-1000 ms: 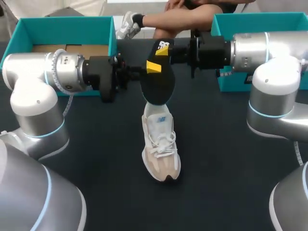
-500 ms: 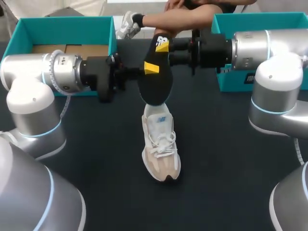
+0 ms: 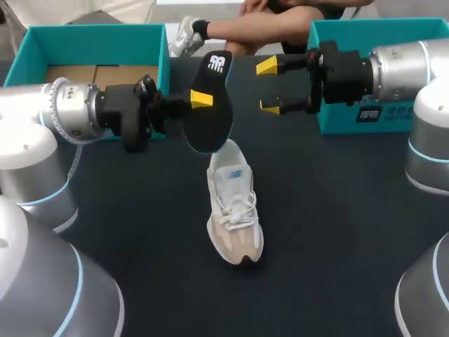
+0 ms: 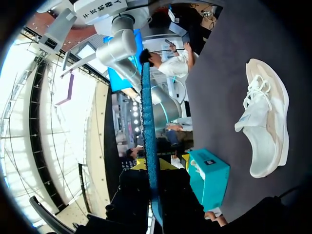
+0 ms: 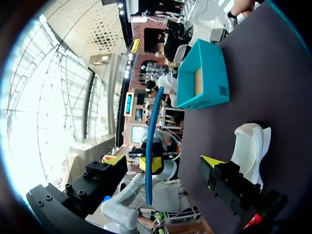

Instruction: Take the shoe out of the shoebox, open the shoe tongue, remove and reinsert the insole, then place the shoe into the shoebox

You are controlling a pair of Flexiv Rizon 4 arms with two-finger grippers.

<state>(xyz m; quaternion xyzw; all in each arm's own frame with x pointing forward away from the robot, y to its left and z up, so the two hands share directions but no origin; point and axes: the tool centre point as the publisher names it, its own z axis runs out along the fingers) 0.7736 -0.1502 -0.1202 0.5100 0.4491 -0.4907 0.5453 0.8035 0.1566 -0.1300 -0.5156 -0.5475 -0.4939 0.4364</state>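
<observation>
The insole (image 3: 210,119) is hanging in the air, out of the shoe (image 3: 235,210), with its lower end over the shoe's heel opening. Whether the two are touching is not showing. The left tool (image 3: 200,100) is clamping the insole by one long edge, a finger on each face. In the left wrist view it is showing edge-on between the fingers. The right tool (image 3: 270,87) is standing just beside it with its fingers spread apart, gripping nothing. The shoe is sitting upright on the counter (image 3: 330,232), toe toward me, with nothing steadying it. The left box (image 3: 98,29) and right box (image 3: 351,27) are waiting at the far corners.

Reinsertion is looking like the next step, and the risks are lying there. The insole is thin and pinched at one edge, so it may be flopping or slipping as it goes in. Its tip may be snagging on the tongue or laces. The free shoe may be sliding or tipping under the push.

A white logo is showing on the insole's upper end and a printed label on the right box
</observation>
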